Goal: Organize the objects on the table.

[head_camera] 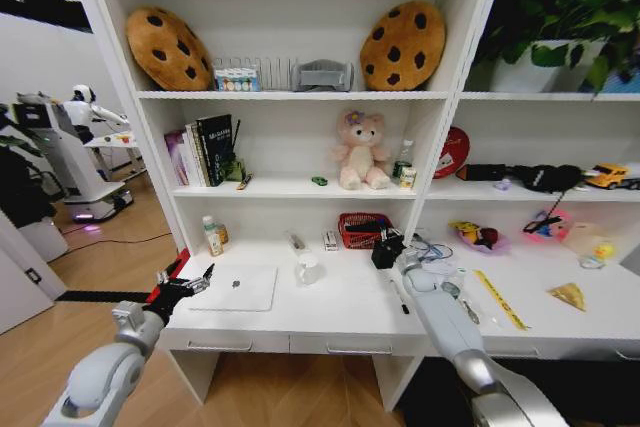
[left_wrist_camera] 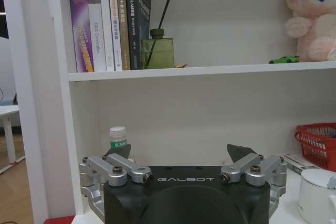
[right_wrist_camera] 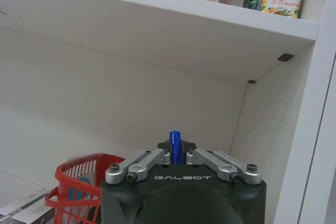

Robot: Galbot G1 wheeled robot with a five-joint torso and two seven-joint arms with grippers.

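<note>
On the white table (head_camera: 340,312) lie a silver-white laptop (head_camera: 235,288), a white mug (head_camera: 308,268), small bottles (head_camera: 213,235), a black pen (head_camera: 400,297), a yellow ruler (head_camera: 500,299) and a yellow wedge (head_camera: 568,295). My left gripper (head_camera: 185,285) hangs open at the table's left edge, just left of the laptop; its wrist view shows the open gripper (left_wrist_camera: 182,153) facing a bottle (left_wrist_camera: 118,136) and the mug (left_wrist_camera: 317,195). My right gripper (head_camera: 388,247) hovers beside the red basket (head_camera: 362,230). That gripper (right_wrist_camera: 176,150) is shut on a blue pen (right_wrist_camera: 175,139) standing upright between its fingers.
Tall white shelves rise behind the table, the lower shelf (head_camera: 300,190) holding books (head_camera: 203,152), a pink plush bear (head_camera: 361,150) and a tiny green toy (head_camera: 319,181). Toys and clutter (head_camera: 480,237) fill the right bay. Another robot (head_camera: 70,147) stands far left.
</note>
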